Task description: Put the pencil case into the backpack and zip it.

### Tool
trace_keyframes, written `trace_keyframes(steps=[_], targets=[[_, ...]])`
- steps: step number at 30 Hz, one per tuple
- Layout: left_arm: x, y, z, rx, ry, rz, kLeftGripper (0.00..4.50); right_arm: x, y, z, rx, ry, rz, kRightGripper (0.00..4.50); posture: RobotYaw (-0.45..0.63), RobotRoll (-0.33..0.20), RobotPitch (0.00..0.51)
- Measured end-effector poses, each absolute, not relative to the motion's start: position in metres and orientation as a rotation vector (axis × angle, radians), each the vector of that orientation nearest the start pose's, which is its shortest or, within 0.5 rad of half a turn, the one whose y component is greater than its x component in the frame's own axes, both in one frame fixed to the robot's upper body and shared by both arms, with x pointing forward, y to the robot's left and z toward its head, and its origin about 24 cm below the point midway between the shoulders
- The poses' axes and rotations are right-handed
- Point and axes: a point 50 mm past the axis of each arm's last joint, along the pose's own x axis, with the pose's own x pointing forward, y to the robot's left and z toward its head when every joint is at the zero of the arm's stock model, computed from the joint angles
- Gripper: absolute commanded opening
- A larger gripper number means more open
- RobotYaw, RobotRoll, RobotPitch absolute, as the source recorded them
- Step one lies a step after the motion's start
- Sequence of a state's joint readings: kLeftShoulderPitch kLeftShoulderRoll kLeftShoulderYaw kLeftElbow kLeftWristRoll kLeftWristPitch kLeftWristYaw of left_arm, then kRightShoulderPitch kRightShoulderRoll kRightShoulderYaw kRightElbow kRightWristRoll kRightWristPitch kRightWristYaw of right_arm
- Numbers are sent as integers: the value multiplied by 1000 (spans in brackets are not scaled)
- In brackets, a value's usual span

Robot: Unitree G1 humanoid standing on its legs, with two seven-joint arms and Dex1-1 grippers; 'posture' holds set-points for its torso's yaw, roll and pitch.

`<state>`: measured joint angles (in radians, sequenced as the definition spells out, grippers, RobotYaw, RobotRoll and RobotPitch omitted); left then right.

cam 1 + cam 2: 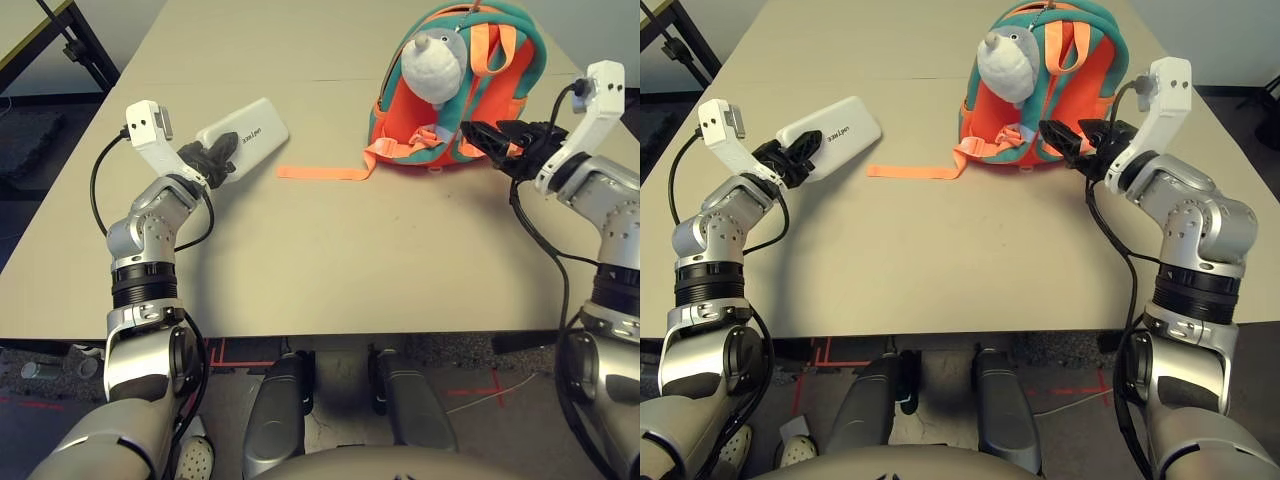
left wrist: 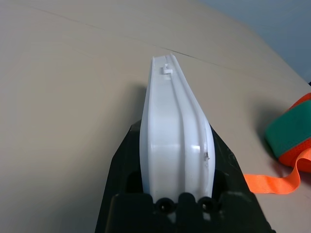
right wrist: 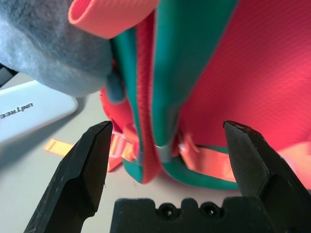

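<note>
Gripping the pencil case between the two black fingers of the left gripper, clamped across one short end, flat white body running out past the fingertips and lifted on edge clear of the table. Seen along the left fingers: case edge squeezed between both pads, seam line facing up, orange strap lying off to one side beyond the fingertips. Spread wide on the right gripper, nothing between the fingers, tips level and aimed at the lower side of the backpack. Straight ahead of the right fingertips: teal trim and orange side panel of the backpack, very near, contact not certain. Standing upright beyond the right fingers, grey-white plush toy on its front, loose strap trailing over the table toward the left fingers. Well apart, case and backpack.
</note>
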<state>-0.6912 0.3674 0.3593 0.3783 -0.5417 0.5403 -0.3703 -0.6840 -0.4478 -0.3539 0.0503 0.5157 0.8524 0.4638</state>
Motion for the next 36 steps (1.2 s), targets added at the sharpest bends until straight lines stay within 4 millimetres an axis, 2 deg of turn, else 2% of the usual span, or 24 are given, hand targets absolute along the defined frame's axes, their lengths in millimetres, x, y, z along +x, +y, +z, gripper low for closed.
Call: trace_keyframes(steps=[4,13,15,17,22,25,33,36], targets=[[359,231,161,-407,16,-281,1235,342,-213,197,247,50,459,4500,-125,0,190],[359,230,160,-404,14,-288,1235,361,-210,188,204,-20,374,4500,-124,0,185],[360,229,160,-404,12,-289,1235,364,-209,186,205,-29,361,4143,-123,0,184],[360,228,160,-402,11,-291,1235,366,-208,184,210,-34,355,3575,-122,0,183],[360,227,160,-399,12,-294,1235,367,-206,186,210,-47,360,1489,-124,0,181],[360,227,160,-398,12,-294,1235,367,-205,186,207,-53,362,485,-126,0,180],[361,226,158,-400,11,-294,1235,366,-201,188,178,-57,381,390,-129,0,182],[361,225,157,-401,9,-300,1235,356,-203,190,134,-51,412,390,-129,0,182]])
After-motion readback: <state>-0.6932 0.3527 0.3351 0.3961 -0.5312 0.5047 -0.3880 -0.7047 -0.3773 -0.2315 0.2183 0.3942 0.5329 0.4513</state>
